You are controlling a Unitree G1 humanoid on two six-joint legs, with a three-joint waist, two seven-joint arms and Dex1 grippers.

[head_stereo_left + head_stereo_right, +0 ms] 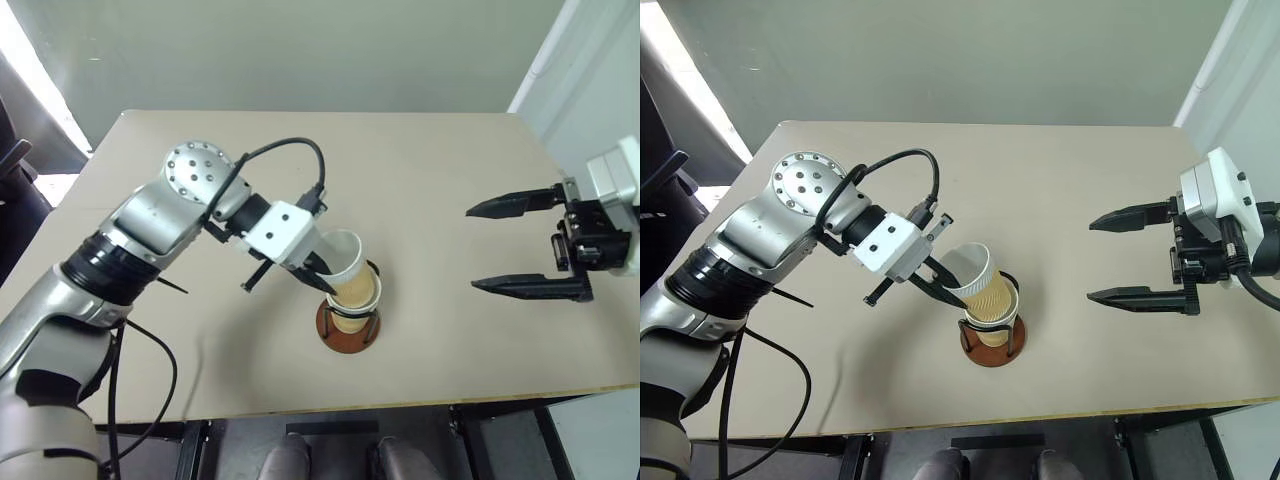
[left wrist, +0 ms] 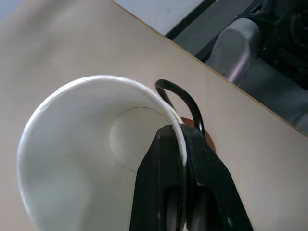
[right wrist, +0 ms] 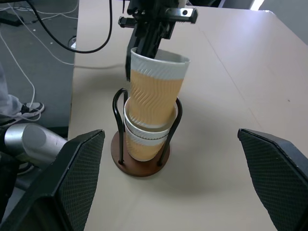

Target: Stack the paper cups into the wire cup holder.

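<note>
**A:** Near the front-centre of the table (image 1: 430, 180) we have the wire cup holder (image 1: 349, 331), with two paper cups (image 3: 147, 139) already nested inside its loops. Our left gripper (image 1: 322, 277) comes in from ten o'clock of the holder and has its fingers pinched on the rim of the top cup (image 1: 976, 282), one finger inside the wall and one outside.

**B:** Agreed. That cup sits partly in the stack and leans toward ten o'clock, so we judge the step in hand is seating and letting go. To do it well, we should bring the cup upright over the stack before parting the fingers, then draw the gripper back along its own line, or the inner finger could drag the rim and tip the holder.

**A:** And our right gripper (image 1: 535, 245)?

**B:** It hangs well apart at three o'clock of the holder, its fingers spread wide and holding nothing.

**A:** What do the views add to each other?

**B:** The left wrist view shows the pinch itself: the white rim passing between the fingers, and one black wire loop just behind it. The right wrist view gives the side profile, with the ribbed orange wall of the top cup, its tilt, and the two rims below it, which the head views only hint at.
</note>
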